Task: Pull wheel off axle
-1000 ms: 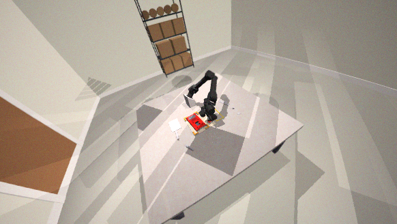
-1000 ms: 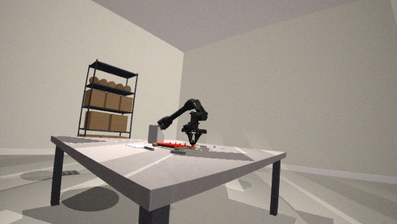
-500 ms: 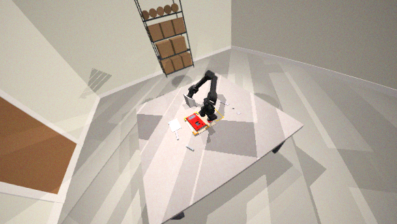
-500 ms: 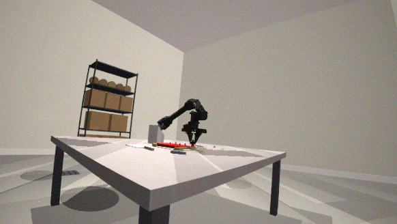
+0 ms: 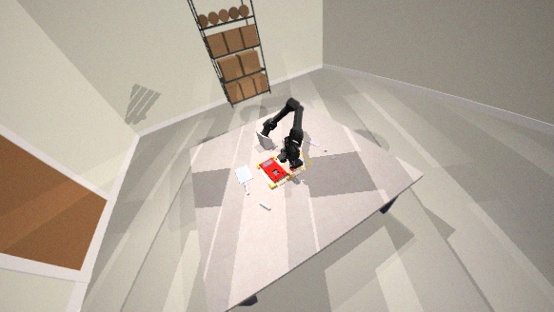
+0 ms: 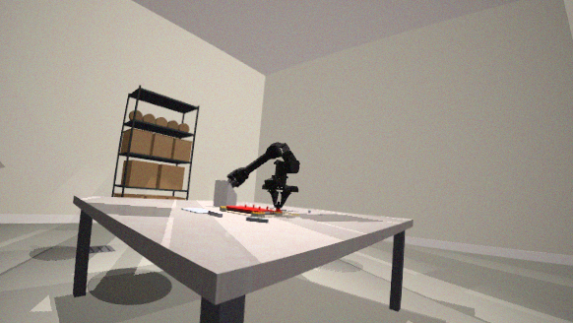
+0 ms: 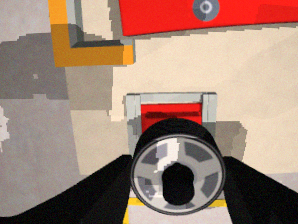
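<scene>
My gripper (image 5: 295, 167) (image 6: 278, 209) (image 7: 176, 164) points down and is shut on the wheel (image 7: 145, 189), one finger on each side. The wheel is a black tyre with a pale spoked rim. The black upright axle (image 7: 178, 189) shows in its centre hole, so the wheel is still around it. A red base block (image 7: 171, 109) in a pale grey frame (image 7: 170, 97) sits below the wheel. The wheel is hidden by the gripper in the top view. The marked area is a thin yellow outline (image 5: 308, 158) (image 7: 135, 202) close beside the base, partly covered by the arm and wheel.
A red board (image 5: 267, 169) (image 7: 260, 19) with studs lies beside the gripper, with an orange corner bracket (image 7: 95, 56) near it. A white paddle (image 5: 244, 174) and a small pale bar (image 5: 265, 206) lie farther off. A grey upright block (image 5: 265, 141) (image 6: 224, 193) stands by the arm.
</scene>
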{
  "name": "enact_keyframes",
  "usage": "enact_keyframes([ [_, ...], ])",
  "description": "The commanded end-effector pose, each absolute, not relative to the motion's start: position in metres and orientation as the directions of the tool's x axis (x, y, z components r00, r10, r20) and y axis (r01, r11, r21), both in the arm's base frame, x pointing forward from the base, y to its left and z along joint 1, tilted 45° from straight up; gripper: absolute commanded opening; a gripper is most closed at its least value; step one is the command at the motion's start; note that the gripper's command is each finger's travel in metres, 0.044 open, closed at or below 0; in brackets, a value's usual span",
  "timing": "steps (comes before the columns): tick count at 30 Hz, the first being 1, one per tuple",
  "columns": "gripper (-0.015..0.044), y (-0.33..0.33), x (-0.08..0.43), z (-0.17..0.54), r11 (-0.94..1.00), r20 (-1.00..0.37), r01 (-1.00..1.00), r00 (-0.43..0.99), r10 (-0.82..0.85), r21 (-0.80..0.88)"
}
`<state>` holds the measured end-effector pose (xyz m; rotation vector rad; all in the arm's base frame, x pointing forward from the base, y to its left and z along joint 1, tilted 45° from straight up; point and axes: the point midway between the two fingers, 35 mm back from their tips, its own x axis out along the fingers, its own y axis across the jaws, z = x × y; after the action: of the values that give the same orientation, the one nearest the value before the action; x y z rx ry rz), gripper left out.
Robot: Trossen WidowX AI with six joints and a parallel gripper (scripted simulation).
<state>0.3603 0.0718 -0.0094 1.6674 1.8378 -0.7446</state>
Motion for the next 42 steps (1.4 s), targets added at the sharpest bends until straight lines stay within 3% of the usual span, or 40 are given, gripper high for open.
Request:
enact_keyframes([
  [1,0.0,0.0661,0.3607,-0.0061,0.072,-0.715,0.997,-0.079,0.695,-0.04],
  [42,0.0,0.0565,0.3619,0.0034,0.068,-0.714,0.997,-0.077,0.696,-0.041],
])
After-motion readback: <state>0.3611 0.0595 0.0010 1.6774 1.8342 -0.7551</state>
